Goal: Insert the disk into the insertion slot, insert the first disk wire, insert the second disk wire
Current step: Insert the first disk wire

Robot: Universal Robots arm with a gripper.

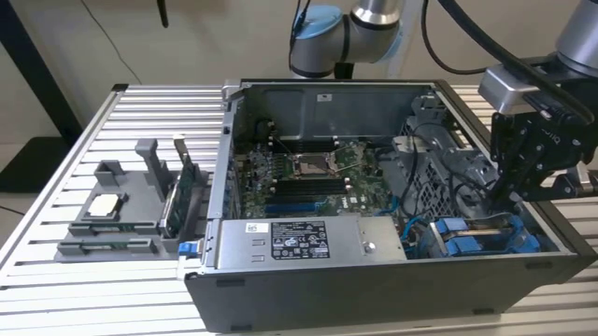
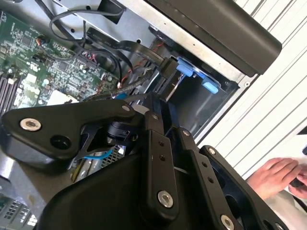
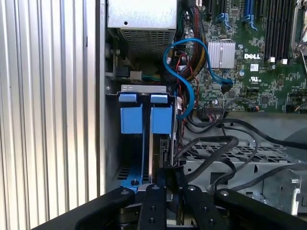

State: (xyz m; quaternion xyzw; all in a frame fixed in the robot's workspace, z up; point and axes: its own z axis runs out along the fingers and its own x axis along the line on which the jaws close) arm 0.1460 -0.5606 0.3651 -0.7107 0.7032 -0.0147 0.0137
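Note:
The disk [image 3: 152, 143] stands edge-on inside the insertion slot [image 3: 144, 88], the grey drive cage in the case's front corner, with blue carrier tabs [image 3: 160, 119] at its end. In the exterior view the cage [image 1: 481, 234] lies at the case's right front, and my gripper [image 1: 506, 197] reaches down into it. In the first wrist view my gripper [image 3: 169, 173] is at the disk's near end, its fingers drawn together on a black wire connector [image 3: 176, 176] whose black wires [image 3: 211, 143] trail away. A thin blue wire [image 3: 184, 72] loops from the motherboard toward the cage.
The open grey computer case [image 1: 374, 294] lies on a slatted metal table [image 1: 56, 280]. Its power-supply box [image 1: 299, 241] sits beside the cage, with the motherboard [image 1: 309, 175] behind. A grey parts holder [image 1: 122, 210] stands at the exterior view's left. A person's hand [image 2: 278, 175] rests outside the case.

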